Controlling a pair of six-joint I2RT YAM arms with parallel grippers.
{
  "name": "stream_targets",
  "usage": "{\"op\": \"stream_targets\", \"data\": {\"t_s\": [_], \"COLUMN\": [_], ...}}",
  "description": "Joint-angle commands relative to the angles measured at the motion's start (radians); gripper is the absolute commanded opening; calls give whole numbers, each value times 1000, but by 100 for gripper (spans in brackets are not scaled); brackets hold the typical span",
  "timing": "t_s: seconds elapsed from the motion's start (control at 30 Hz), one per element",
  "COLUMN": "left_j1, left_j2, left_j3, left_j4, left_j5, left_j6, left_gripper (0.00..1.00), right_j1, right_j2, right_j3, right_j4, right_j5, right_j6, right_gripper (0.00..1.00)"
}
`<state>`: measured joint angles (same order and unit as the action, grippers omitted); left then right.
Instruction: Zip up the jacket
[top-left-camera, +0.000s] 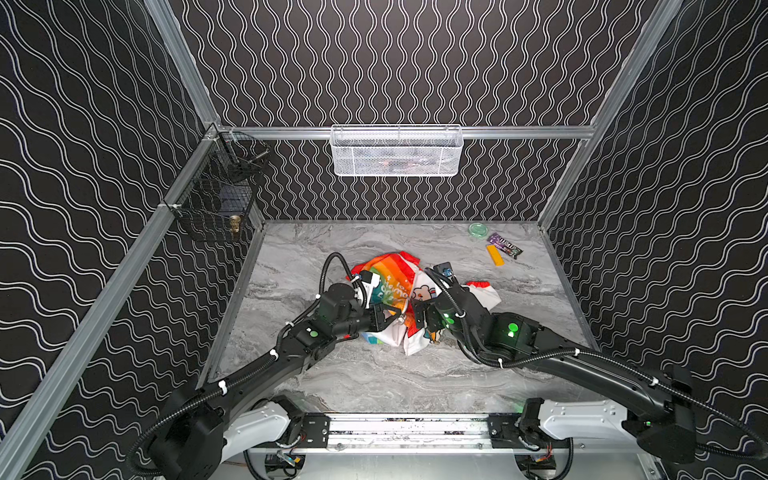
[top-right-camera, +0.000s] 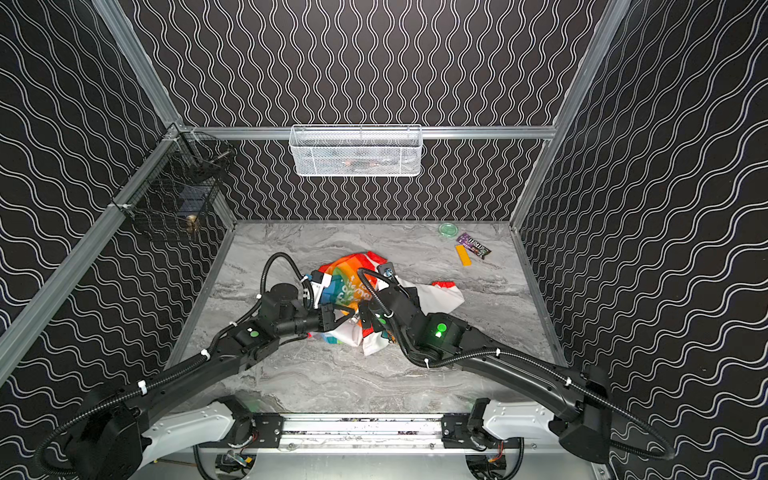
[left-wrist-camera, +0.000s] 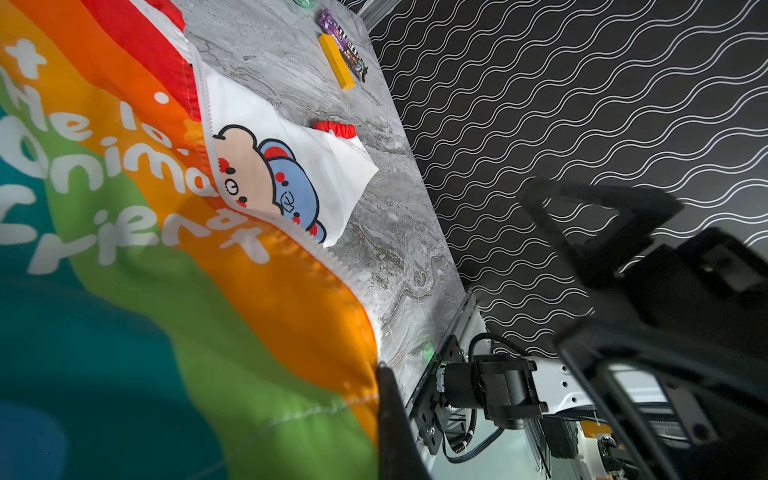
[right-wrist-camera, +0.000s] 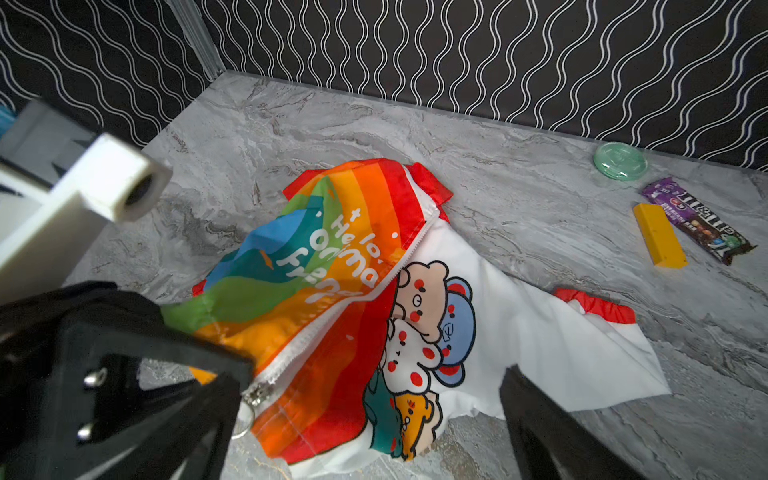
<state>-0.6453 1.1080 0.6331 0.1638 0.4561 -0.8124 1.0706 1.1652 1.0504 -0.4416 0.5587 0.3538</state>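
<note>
on the grey marble table (top-left-camera: 374, 374), the jacket (top-left-camera: 388, 274) lay crumpled at the middle, lining (right-wrist-camera: 519, 324) showing. the left gripper (top-left-camera: 392, 316) pinched its edge; the right gripper (top-left-camera: 417, 319) gaped empty. loose cloth might bunch, making those jaws miss the tiny zipper slider (right-wrist-camera: 258, 392).

Rainbow-striped jacket (right-wrist-camera: 332, 257) with white lettering, white cartoon-print front (right-wrist-camera: 519, 332), grey marbled table (right-wrist-camera: 415, 124), yellow block (right-wrist-camera: 658, 235), black wavy-lined walls (right-wrist-camera: 457, 41)

Bare tabletop (top-left-camera: 374, 382) front and left of the jacket (top-left-camera: 390, 270); yellow block (top-left-camera: 495, 254), candy bar (top-left-camera: 505, 245), lid (top-left-camera: 478, 230) far-right.
</note>
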Motion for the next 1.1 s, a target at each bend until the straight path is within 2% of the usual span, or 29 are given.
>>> {"op": "stream_targets", "data": {"t_s": [0.0, 0.13, 0.23, 0.3, 0.4, 0.53, 0.67, 0.77, 0.9, 1.07], "left_j1": [4, 6, 11, 13, 15, 17, 18, 19, 20, 21], "left_j2": [-2, 8, 26, 35, 38, 46, 42, 29, 33, 38], "left_j3": [10, 11, 14, 20, 31, 56, 69, 61, 67, 67], "left_j4": [11, 29, 39, 30, 5, -35, -50, -47, -54, -50], "left_j5": [11, 18, 40, 51, 59, 74, 80, 72, 83, 91], "left_j6": [-10, -28, -47, -54, -59, -57, -51, -48, -47, -47], "left_gripper": [0, 0, 0, 0, 0, 0, 0, 0, 0, 0], "right_j1": [0, 0, 0, 0, 0, 0, 0, 0, 0, 0], "right_j2": [-31, -1, 28, 41, 53, 63, 92, 108, 126, 153], "right_j3": [-29, -10, -7, -4, -5, -10, -5, -5, -3, 20], "right_j4": [79, 66, 76, 79, 82, 83, 63, 55, 52, 40], "right_j5": [-94, -228, -324, -371, -392, -398, -401, -378, -343, -322], "right_j6": [-52, -78, -90, -97, -107, -120, -130, -129, -134, -142], "right_gripper": [92, 71, 60, 61, 69, 69, 62, 61, 53, 51]}}
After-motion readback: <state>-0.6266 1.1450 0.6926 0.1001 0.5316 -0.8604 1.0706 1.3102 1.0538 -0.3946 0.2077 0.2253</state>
